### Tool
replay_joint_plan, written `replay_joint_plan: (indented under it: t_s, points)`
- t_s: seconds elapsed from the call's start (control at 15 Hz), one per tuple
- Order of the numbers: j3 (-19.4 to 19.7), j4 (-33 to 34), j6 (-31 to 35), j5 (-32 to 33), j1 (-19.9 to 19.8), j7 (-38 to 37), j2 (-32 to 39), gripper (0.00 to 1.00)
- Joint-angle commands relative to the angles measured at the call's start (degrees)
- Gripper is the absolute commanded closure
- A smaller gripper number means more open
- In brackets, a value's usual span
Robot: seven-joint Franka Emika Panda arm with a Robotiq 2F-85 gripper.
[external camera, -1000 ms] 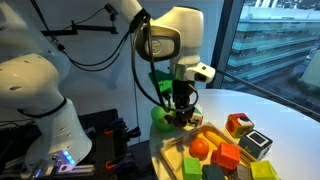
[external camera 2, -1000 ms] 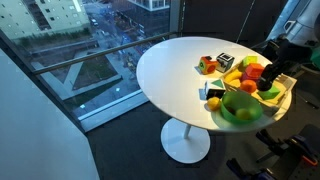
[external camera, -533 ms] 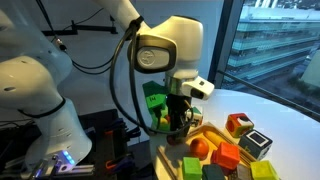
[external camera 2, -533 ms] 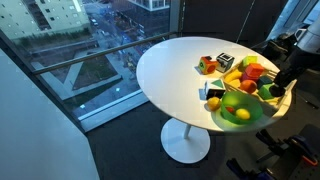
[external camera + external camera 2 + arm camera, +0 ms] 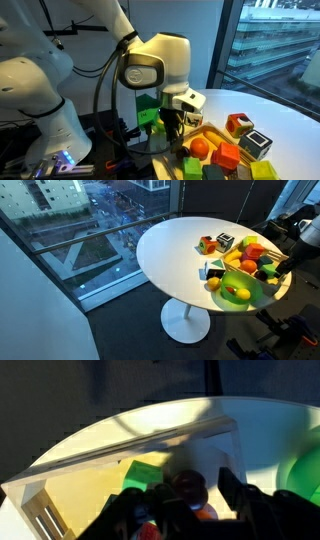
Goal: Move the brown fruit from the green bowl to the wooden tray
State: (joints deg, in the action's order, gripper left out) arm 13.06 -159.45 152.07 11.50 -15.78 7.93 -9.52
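The brown fruit (image 5: pixel 186 483) was seen in the wrist view between the two dark fingers of the hand (image 5: pixel 192 495). These were closed partway and appeared to be clamped onto it, though the picture was blurred. The fruit was placed over the pale floor of the wooden tray (image 5: pixel 85 490). Whether it touched that floor could not be told. The green bowl (image 5: pixel 303 468) was seen at 3 o'clock of the fruit, outside the tray's raised wall. A green block (image 5: pixel 145 474) lay in the tray at 10 o'clock of the fruit, just beside it. In an exterior view the hand was seen low at the tray's edge, with an orange fruit (image 5: pixel 199 147) at its 4 o'clock and a red block (image 5: pixel 226 157) beyond. In an exterior view a yellow item (image 5: pixel 241 294) lay in the bowl on the round white table (image 5: pixel 175 250), and the hand was at 2 o'clock of the bowl.
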Motion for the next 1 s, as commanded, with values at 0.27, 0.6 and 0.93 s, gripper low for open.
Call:
replay_joint_plan:
  t_s: [0.27, 0.6, 0.93]
  points:
    - [0.71, 0.09, 1.99, -0.40, 0.02, 1.12, 1.39, 0.31]
    - [0.74, 0.11, -1.95, -2.37, 0.86, 2.96, -0.26, 0.00]
    - [0.14, 0.73, -8.93, -2.73, 1.89, 3.20, -3.32, 0.00]
